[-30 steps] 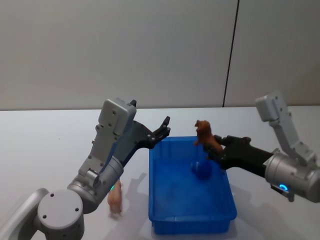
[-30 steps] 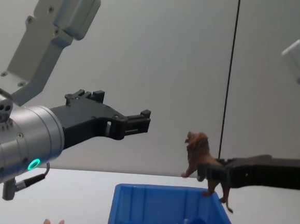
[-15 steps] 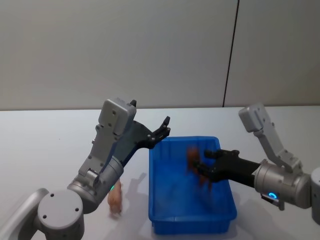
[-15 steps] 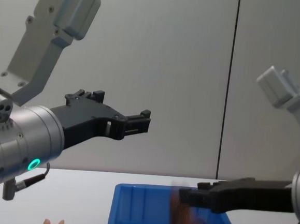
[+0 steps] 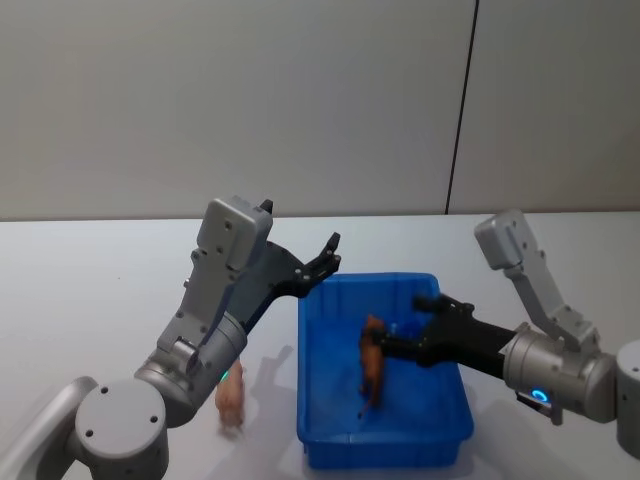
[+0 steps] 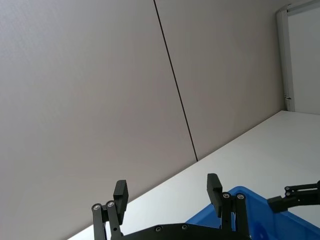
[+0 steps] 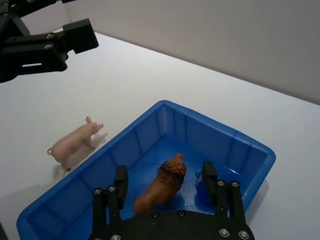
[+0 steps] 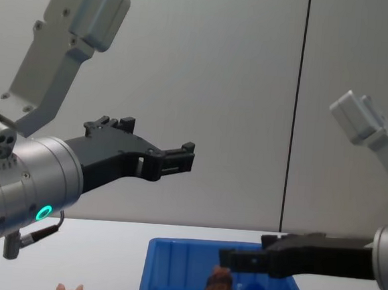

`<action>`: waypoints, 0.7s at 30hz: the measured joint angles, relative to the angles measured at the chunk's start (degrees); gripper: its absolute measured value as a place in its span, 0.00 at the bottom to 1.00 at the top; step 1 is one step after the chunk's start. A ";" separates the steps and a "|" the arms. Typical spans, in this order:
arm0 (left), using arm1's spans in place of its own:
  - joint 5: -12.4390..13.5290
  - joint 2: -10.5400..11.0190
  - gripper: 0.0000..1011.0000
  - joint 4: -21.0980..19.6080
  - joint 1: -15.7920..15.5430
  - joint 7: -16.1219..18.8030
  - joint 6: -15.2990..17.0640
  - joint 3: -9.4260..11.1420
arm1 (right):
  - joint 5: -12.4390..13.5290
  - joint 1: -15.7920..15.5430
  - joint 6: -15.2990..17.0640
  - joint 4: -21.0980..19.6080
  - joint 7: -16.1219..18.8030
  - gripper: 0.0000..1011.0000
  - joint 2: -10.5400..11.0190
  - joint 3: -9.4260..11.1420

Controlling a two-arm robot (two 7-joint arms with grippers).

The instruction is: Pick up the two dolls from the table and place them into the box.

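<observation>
The brown maned doll [image 5: 372, 362] lies inside the blue box [image 5: 330, 400], and my right gripper [image 5: 400, 322] hovers just above it, open and apart from it. In the right wrist view the brown doll [image 7: 162, 186] rests on the floor of the box [image 7: 140, 142] between the spread fingers of my right gripper [image 7: 164, 170]. The rounded blue doll [image 7: 201, 184] sits beside it, partly behind one finger. My left gripper [image 5: 325, 258] hangs open and empty in the air over the box's far left corner; it also appears in the chest view [image 8: 180, 156].
A pink toy pig [image 5: 230, 400] stands on the white table left of the box; it also shows in the right wrist view [image 7: 75, 145]. A grey wall rises behind the table. Bare tabletop stretches to the left and far side.
My right gripper came down into the box with the brown doll and opened. The doll left the fingers and now lies in the box. The left arm has not moved.
</observation>
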 joint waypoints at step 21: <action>0.00 0.00 0.99 0.00 0.00 0.00 0.00 0.00 | 6.37 -3.65 -6.41 -3.49 -9.28 0.99 4.52 4.46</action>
